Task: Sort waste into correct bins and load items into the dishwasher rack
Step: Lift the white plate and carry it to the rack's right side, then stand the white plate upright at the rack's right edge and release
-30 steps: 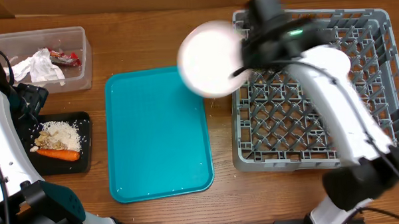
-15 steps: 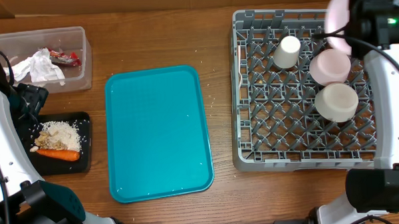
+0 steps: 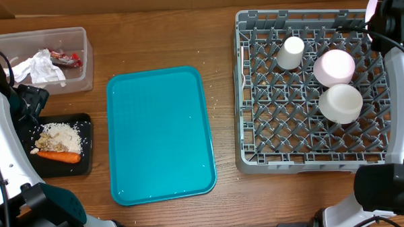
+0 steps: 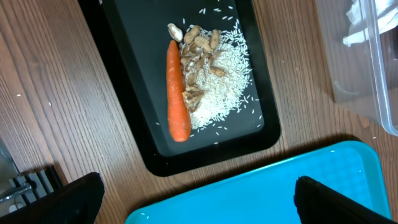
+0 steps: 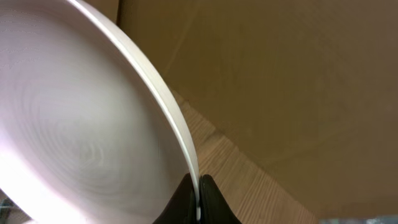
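Table (image 3: 219, 32), left rear: tub (image 3: 87, 60) holding napkin (image 3: 39, 68) and wrapper (image 3: 67, 59).
Left front: shallow tray (image 3: 87, 141), carrot (image 3: 58, 156) before rice (image 3: 64, 135).
Centre: serving tray (image 3: 159, 135).
Right: dishwasher rack (image 3: 283, 124) carrying cup (image 3: 291, 52), two bowls (image 3: 334, 67) to its right.

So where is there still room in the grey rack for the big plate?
The plate could go in the rack's bare left side or front rows. The cup and bowls crowd its back right. The teal tray is bare too.
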Tool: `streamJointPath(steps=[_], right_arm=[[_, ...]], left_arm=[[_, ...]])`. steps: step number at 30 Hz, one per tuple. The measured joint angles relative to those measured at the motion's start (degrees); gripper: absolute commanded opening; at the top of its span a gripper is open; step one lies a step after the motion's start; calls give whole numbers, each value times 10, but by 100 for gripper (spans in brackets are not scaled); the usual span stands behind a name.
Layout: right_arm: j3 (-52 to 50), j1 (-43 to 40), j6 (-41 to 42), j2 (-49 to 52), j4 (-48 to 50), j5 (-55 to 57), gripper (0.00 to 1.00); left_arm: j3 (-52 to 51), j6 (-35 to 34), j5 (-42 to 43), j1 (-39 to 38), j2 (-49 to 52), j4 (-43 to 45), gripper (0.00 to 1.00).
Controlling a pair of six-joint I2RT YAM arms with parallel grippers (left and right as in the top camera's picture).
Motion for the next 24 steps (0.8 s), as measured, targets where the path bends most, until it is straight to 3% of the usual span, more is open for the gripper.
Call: streamJointPath(steps=[24], right_arm=[[-200,-46,-282,11,238,2,4]], left_arm=[[0,0,0,0,0,0,100]])
